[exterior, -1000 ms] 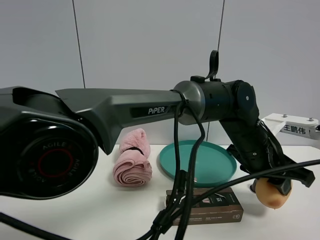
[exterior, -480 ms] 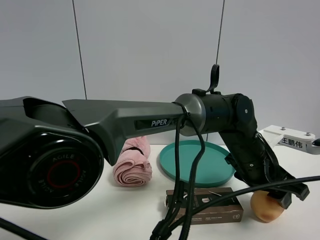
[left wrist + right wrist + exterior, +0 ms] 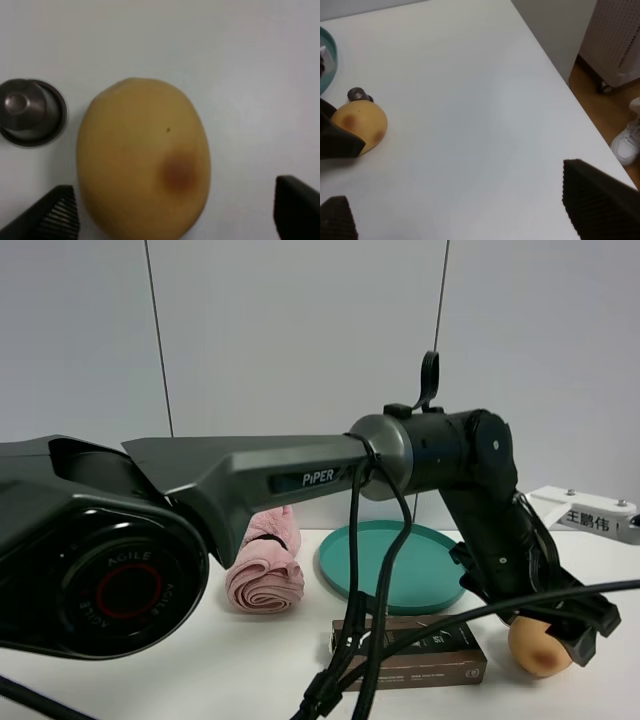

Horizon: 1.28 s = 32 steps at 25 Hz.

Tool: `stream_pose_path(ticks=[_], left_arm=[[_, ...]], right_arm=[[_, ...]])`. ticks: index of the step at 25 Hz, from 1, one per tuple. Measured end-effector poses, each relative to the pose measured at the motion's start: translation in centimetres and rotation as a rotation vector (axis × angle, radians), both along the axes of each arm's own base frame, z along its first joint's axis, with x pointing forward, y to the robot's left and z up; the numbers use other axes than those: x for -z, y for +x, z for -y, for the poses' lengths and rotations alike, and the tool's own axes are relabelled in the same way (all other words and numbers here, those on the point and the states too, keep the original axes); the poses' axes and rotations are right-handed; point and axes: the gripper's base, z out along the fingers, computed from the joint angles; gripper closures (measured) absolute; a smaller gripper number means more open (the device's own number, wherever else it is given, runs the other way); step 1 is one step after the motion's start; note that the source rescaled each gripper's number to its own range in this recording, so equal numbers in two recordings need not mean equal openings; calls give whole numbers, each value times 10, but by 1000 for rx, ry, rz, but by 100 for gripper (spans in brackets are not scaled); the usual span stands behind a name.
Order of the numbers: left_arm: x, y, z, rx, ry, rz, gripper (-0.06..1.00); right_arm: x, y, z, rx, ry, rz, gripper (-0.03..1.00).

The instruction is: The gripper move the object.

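The object, a yellow-orange potato (image 3: 538,646) with a reddish-brown blotch, rests on the white table at the front right. My left gripper (image 3: 572,626) reaches across from the left on the long "PIPER" arm and stands over it. In the left wrist view the potato (image 3: 144,160) lies between the two black fingers (image 3: 56,216), which stand wide apart, open. My right gripper (image 3: 470,212) is open and empty over bare table, well away from the potato (image 3: 361,126).
A small brown coffee capsule (image 3: 31,120) sits just beside the potato. A black box (image 3: 415,651), a teal plate (image 3: 395,565) and a pink rolled towel (image 3: 265,575) lie to the left. The table edge (image 3: 555,80) and floor are near the right gripper.
The left gripper lowered the potato from just above the table onto the surface and has opened around it. The arm shifted slightly.
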Motion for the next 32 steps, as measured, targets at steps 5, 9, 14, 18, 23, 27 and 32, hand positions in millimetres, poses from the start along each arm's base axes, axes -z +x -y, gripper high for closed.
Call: stream_pose_path(ticks=[5,9,14,18,23,27,32], left_arm=[[-64,3,-9,-29,-10,4,1],[-123,15,-28,-143,-100,75,1],[-173,39,-65,-250,-152,138,1],[-202,57,-98,-331,-135,218,1],[-202,78,-140,-421,4,204,1],[-192,88,-185,-492,142,150,3],[-209,81,-253,-617,201,77,4]], right_arm=[[0,0,0,0,0,0,-3],[0,0,0,0,0,0,-3],[0,0,0,0,0,0,-3],[0,0,0,0,0,0,-3],[0,0,0,0,0,0,-3],[0,0,0,0,0,0,-3],[0,0,0,0,0,0,-3]])
